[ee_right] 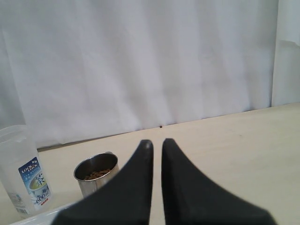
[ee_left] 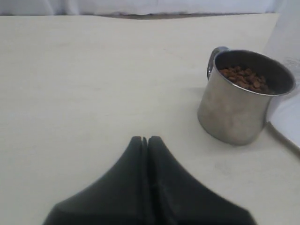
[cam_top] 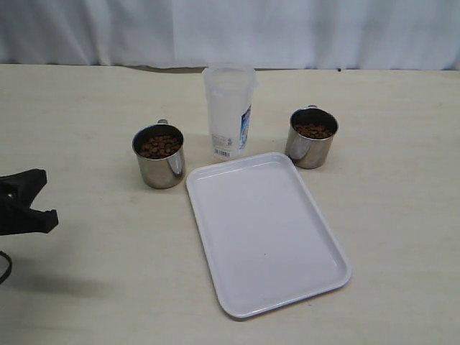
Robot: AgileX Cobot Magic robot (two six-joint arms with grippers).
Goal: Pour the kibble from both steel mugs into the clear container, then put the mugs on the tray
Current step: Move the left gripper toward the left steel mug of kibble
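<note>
1. The tray (cam_top: pixel 287 287) lies nearest the exterior camera: white, low-rimmed and bare, with its long axis running away and slightly leftward
2. The left gripper (cam_top: pixel 32 205) hovers low at the left edge of the table (cam_top: pixel 108 287), its jaws pressed together on nothing. The left mug (cam_top: pixel 159 156) sits ahead of it and to its right, well apart
3. That mug stands upright just beside the tray's far left corner. It is shiny steel, holds brown kibble (cam_top: pixel 159 146) below the rim, and has its handle on the far side. The left arm looks nearer, and its jaws must part first
4. The right mug (cam_top: pixel 312 136) stands upright near the tray's far right corner, its kibble sitting lower. The right gripper (ee_right: pixel 156 143), outside the exterior view, is clenched and empty
5. The clear container (cam_top: pixel 228 111) stands upright between the mugs and slightly behind them. It is taller than they are, translucent and labelled
</note>
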